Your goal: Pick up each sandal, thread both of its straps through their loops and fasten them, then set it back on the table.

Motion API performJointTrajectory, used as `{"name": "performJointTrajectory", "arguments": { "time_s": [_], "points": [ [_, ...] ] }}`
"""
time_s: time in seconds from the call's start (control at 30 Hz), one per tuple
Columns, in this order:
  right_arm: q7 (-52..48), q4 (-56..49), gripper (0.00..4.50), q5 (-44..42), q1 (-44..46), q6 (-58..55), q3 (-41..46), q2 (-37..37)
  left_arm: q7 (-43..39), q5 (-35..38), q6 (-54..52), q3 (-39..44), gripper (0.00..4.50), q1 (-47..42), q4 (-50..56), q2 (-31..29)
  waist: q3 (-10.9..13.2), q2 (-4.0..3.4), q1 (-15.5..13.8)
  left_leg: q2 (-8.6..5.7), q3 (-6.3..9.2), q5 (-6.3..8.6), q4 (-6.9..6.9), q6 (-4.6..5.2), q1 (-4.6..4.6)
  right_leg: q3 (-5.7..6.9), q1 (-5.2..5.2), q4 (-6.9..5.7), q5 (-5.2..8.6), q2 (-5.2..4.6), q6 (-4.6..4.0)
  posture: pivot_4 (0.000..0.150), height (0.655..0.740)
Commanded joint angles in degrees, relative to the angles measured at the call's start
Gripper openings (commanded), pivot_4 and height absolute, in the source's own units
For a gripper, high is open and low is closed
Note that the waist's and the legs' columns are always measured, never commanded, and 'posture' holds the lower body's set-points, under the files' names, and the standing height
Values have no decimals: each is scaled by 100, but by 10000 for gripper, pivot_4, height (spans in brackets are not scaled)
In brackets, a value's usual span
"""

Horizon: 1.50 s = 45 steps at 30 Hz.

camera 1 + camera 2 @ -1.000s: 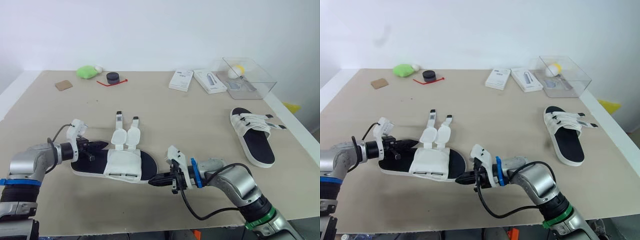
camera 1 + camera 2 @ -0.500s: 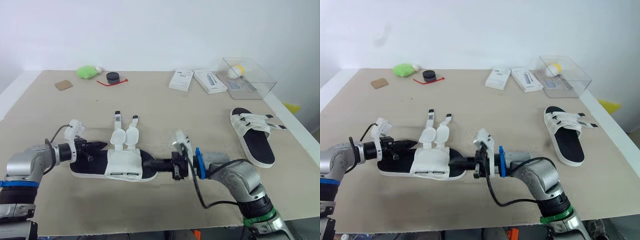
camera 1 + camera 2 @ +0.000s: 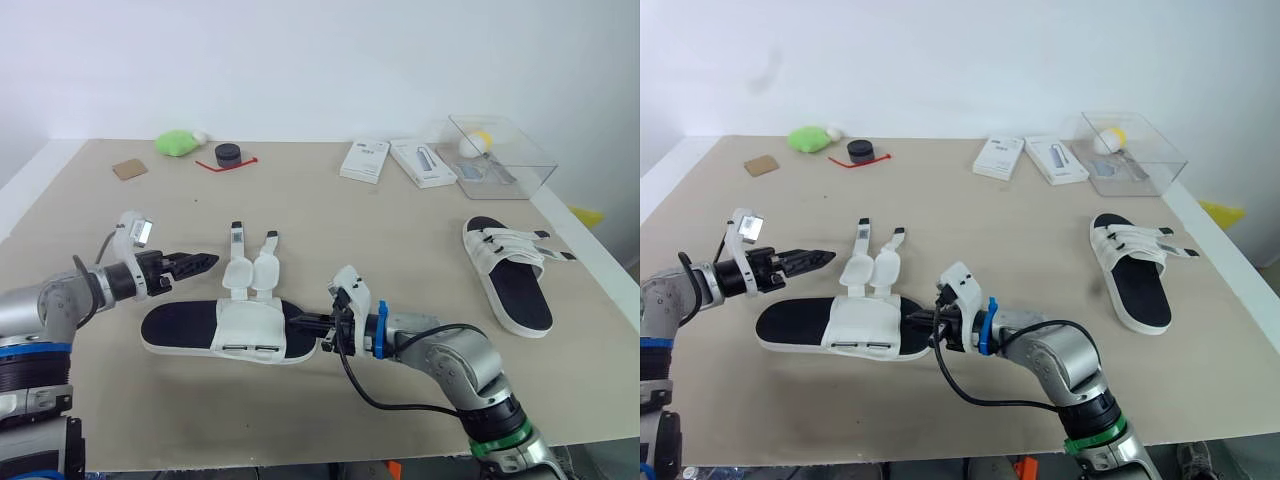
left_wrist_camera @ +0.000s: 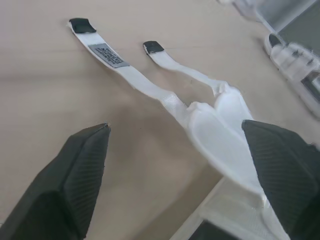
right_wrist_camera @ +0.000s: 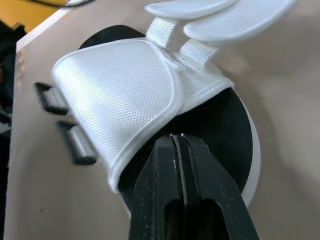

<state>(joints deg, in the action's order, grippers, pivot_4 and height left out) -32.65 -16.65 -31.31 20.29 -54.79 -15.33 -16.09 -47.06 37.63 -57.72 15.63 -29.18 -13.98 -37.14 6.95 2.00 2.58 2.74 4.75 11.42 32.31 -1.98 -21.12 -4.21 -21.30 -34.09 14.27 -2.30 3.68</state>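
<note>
Sandal (image 3: 225, 328) with black footbed and white upper, lying flat on the counter (image 3: 330, 215) at the near centre, its length running from 9 o'clock to 3 o'clock. Its two straps (image 3: 238, 250) are unthreaded and spread on the counter toward 12 o'clock, side by side, dark tips farthest out. The two dark loops (image 5: 50, 98) sit empty along the upper's edge at 6 o'clock.

Right tool (image 3: 303, 322) meets this sandal at its 3 o'clock end, fingers clenched together with nothing seen between them, tips resting on the black footbed just under the edge of the upper. Left tool (image 3: 203, 263) hovers above the counter at about 10 o'clock from the sandal, clear of it, fingers (image 4: 75, 170) released and spread wide, pointing toward the straps.

Second sandal (image 3: 508, 278) lies well apart at 3 o'clock on the counter, near its edge, with both straps drawn across the upper.

Along the far edge, from 11 o'clock to 1 o'clock: a brown square (image 3: 127, 170), a green object (image 3: 175, 143), a black round object (image 3: 228, 155) beside a red cord, two white boxes (image 3: 363, 160) and a clear box (image 3: 497, 155) with a yellow ball inside.
</note>
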Motion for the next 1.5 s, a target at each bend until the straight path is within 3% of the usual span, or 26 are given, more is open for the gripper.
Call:
{"name": "performJointTrajectory", "arguments": {
  "time_s": [0.03,0.47,0.57,0.8,0.93,1.07,1.23,1.27,1.5],
  "points": [
    [125,146,0,209,71,21,-136,39,244,109,-177,82,43913,-260,-53,175,0,0,1,0,0,0,0,0,0,0,0,0,0,-1,1,1500,7400],
    [236,394,0,603,166,24,-352,2,1181,474,-483,783,43913,-1163,-1319,1098,-7,5,3,-2,2,-7,8,-4,8,-2,8,-2,-6,2,8,1500,7400],
    [249,360,0,612,170,8,-368,37,1268,454,-333,887,36017,-1331,-1674,1210,-8,7,2,-2,2,-8,8,-4,9,-2,9,-2,-12,2,9,1500,7400],
    [224,334,0,618,179,2,-361,35,1241,468,-234,938,222,-1373,-1891,1183,-8,5,5,-2,2,-9,7,-5,9,-2,7,-2,-15,3,10,1500,7400],
    [204,333,0,613,170,14,-367,30,1239,624,-358,1099,222,-1273,-1609,1073,-7,5,6,-2,2,-9,7,-6,8,-2,6,-2,-15,2,9,1500,7400],
    [195,310,0,599,156,10,-381,41,1344,826,-566,1359,17155,-1178,-1451,984,-7,5,6,-2,2,-8,7,-6,9,-2,6,-2,-15,1,9,1500,7400],
    [188,305,0,599,154,16,-389,41,1714,918,-925,1549,42243,-1004,-1232,946,-7,5,6,-2,2,-8,6,-6,9,-2,7,-2,-15,0,9,1500,7400],
    [186,310,0,598,160,15,-387,44,1817,925,-1002,1602,44343,-1014,-1310,959,-8,5,6,-2,2,-8,6,-6,9,-2,6,-2,-15,0,9,1500,7400],
    [167,304,0,602,185,1,-401,30,2329,912,-1440,1716,44343,-1251,-1860,1300,-10,5,8,-3,2,-8,6,-7,10,-2,7,-2,-15,1,9,1500,7400]
  ]
}}
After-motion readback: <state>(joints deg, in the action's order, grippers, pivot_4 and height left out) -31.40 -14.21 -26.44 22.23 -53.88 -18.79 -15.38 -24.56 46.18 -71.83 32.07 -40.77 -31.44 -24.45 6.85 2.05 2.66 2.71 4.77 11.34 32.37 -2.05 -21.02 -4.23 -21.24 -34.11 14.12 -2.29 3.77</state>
